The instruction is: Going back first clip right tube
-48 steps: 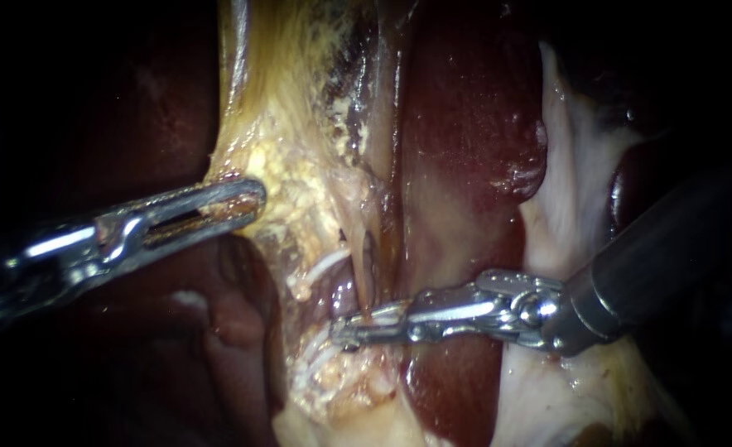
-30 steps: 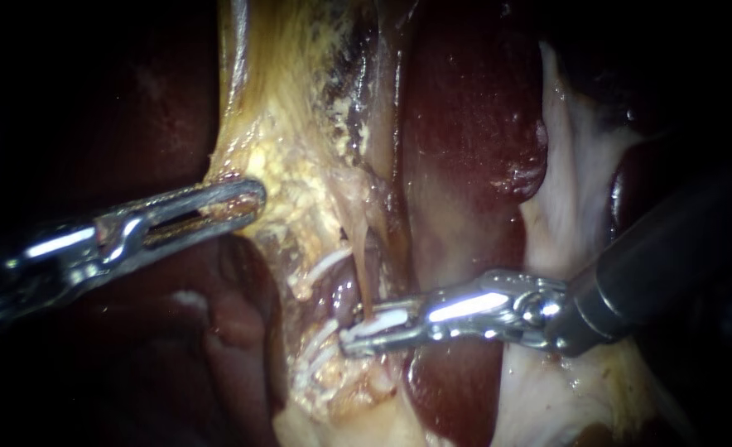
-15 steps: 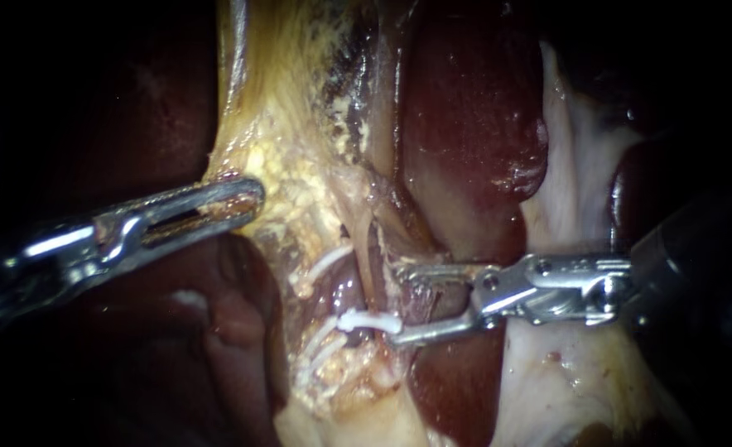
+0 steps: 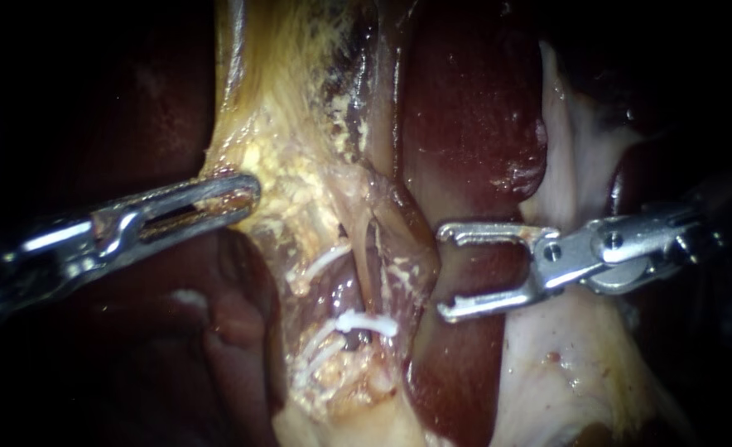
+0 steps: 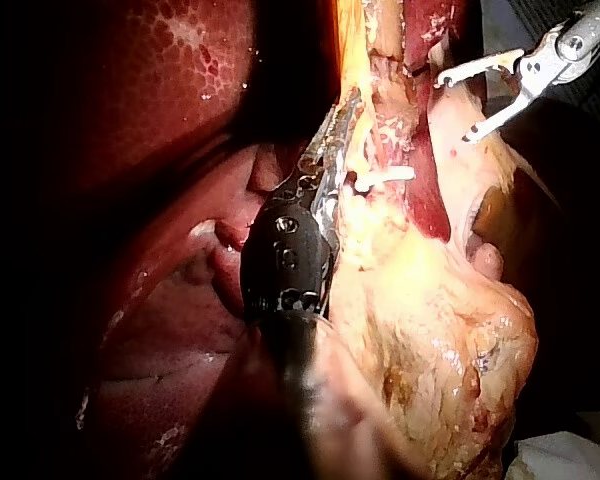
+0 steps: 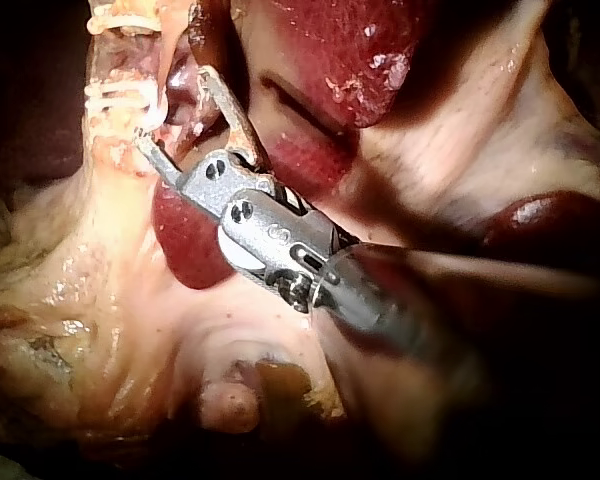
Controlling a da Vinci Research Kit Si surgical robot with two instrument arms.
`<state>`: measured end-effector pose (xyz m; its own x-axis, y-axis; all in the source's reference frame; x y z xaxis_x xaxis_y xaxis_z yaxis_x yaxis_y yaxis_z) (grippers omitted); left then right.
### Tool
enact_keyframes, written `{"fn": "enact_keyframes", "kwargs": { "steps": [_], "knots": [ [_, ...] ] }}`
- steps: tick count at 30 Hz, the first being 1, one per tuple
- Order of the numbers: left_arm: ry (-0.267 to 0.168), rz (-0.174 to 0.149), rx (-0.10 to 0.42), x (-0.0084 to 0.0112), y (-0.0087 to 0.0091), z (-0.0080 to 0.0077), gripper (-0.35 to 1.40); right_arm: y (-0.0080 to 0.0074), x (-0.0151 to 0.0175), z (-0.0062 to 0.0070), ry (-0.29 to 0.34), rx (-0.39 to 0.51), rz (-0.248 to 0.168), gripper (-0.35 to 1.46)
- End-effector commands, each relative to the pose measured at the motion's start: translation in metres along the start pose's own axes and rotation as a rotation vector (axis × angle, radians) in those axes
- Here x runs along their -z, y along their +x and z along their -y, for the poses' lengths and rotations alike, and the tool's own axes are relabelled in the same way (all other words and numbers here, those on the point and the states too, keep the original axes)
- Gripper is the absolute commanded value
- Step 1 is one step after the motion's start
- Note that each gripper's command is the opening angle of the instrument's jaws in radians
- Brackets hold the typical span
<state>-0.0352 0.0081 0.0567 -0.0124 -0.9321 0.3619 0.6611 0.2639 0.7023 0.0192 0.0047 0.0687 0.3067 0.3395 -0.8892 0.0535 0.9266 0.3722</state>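
**Open claw beside a fresh clip: snagging is the danger**

The right instrument's claw (image 4: pixel 447 273) stands released, its two slim steel prongs spread wide with nothing between them but bare tissue behind. It sits just to the right of the white clip (image 4: pixel 368 322), clear of it. The clip lies crosswise on a thin tan tube (image 4: pixel 368 269), low in the middle of the scene. I cannot say for certain that this is the right tube.

The lower prong points at the thin, glistening fold next to the clip. If the claw drifts left or closes while it backs away, I judge it could hook that fold or drag the clip along the tube. Both prongs also lie over the liver (image 4: pixel 465 124), which is smooth, wet and dark red, and a scrape there would mark it easily.

Further left, the left instrument's claw (image 4: pixel 246 194) is clenched on the edge of crumbly yellow fatty tissue (image 4: pixel 300 190) and holds it taut. A harder pull could tear that soft fat, and slack would let the tube sag towards the prongs.
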Motion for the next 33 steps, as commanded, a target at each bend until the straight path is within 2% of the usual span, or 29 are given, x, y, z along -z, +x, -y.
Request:
{"fn": "enact_keyframes", "kwargs": {
  "steps": [1, 7, 15, 19, 24, 33],
  "knots": [
    [-0.001, 0.0, 0.0, 0.0, 0.0, 0.0, -0.35, 0.0001, 0.0, -0.0001, 0.0, 0.001, -0.002, 0.6],
    [-0.001, 0.001, -0.001, -0.0004, 0.0002, -0.0005, -0.35, 0.0004, 0.0002, -0.0001, 0.001, 0.022, -0.006, 0.6],
    [-0.012, -0.017, -0.013, -0.0021, 0.0013, -0.0033, -0.35, 0.0015, 0.0012, -0.0004, 0.002, 0.031, -0.012, 0.6],
    [-0.024, -0.026, -0.026, -0.0034, 0.0024, -0.004, -0.35, 0.0019, 0.0017, -0.0005, 0.004, 0.035, -0.013, 0.6],
    [-0.022, -0.039, -0.032, -0.0055, 0.0039, -0.004, -0.35, 0.0019, 0.0019, -0.0006, 0.004, 0.034, -0.013, 0.6],
    [-0.003, -0.052, -0.035, -0.0079, 0.0046, -0.0033, -0.35, 0.0019, 0.0023, -0.0006, 0.006, 0.034, -0.013, 0.59]
  ]
}}
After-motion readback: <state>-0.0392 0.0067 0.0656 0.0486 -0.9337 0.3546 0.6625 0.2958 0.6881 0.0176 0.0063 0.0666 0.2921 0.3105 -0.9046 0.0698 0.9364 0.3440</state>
